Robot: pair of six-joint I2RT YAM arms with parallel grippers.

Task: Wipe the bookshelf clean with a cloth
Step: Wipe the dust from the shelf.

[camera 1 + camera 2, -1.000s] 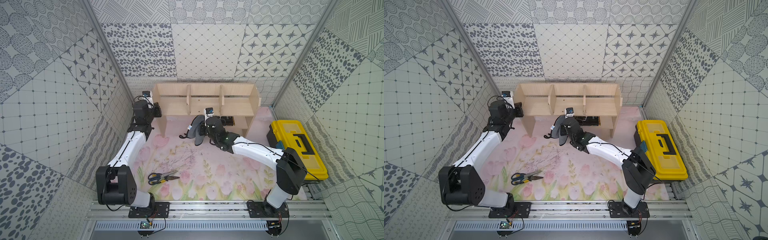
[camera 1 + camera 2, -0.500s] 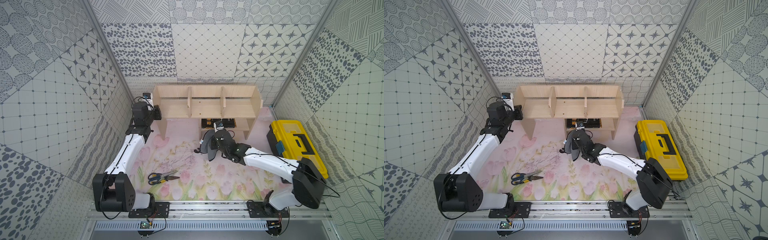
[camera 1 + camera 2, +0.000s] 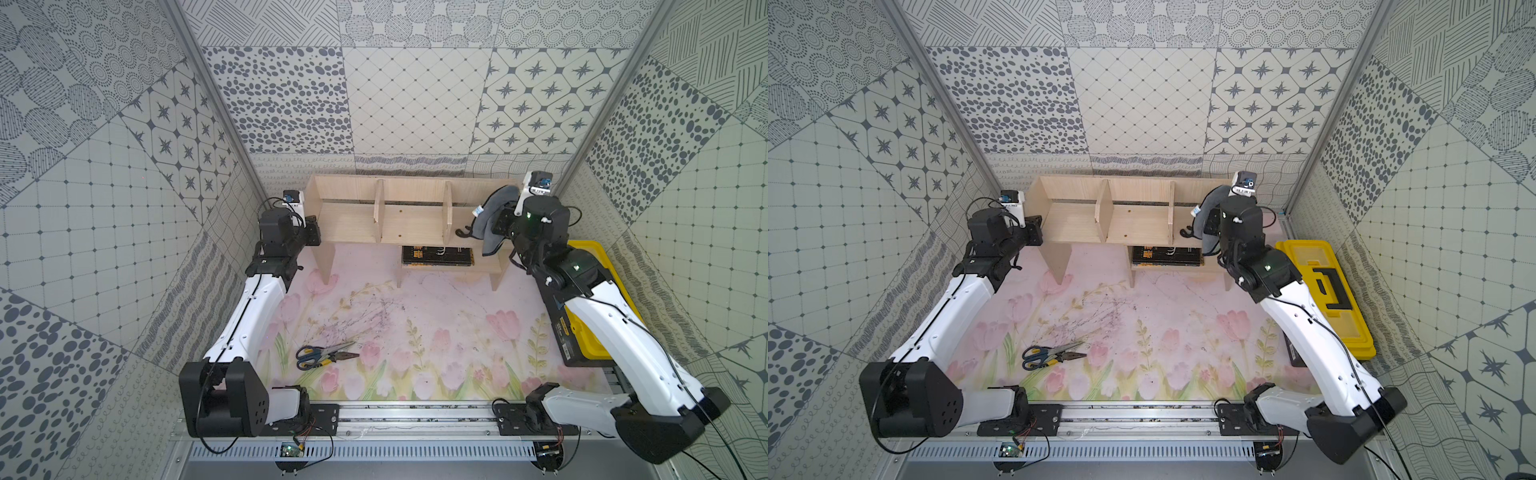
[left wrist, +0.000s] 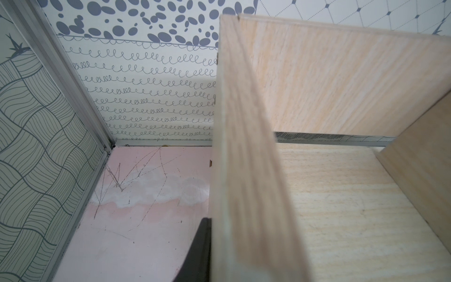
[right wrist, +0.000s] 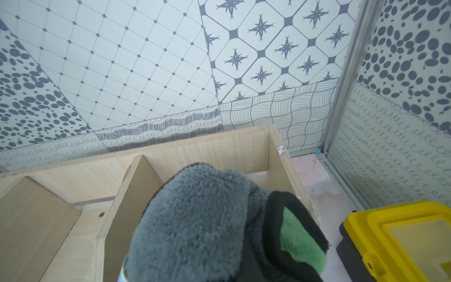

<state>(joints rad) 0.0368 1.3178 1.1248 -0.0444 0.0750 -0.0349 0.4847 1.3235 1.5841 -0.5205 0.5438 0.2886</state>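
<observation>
As one cloth [image 3: 494, 208] hangs, one bookshelf [image 3: 411, 224], two dividers [image 3: 378, 210], one toolbox [image 3: 1350, 324]

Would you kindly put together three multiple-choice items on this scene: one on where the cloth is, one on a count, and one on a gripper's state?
1. The cloth is at the bookshelf's: A middle bay; B lower shelf; C bay nearest the toolbox.
2. Upright dividers inside the bookshelf: A one; B two; C four.
3. The right gripper is: A shut on the cloth; B open and empty; C open around a divider.

Answers: 1 C, the grey cloth hangs at the end bay beside the toolbox. 2 B, two boards split the bookshelf into three bays. 3 A, the cloth bunches around the closed gripper.
</observation>
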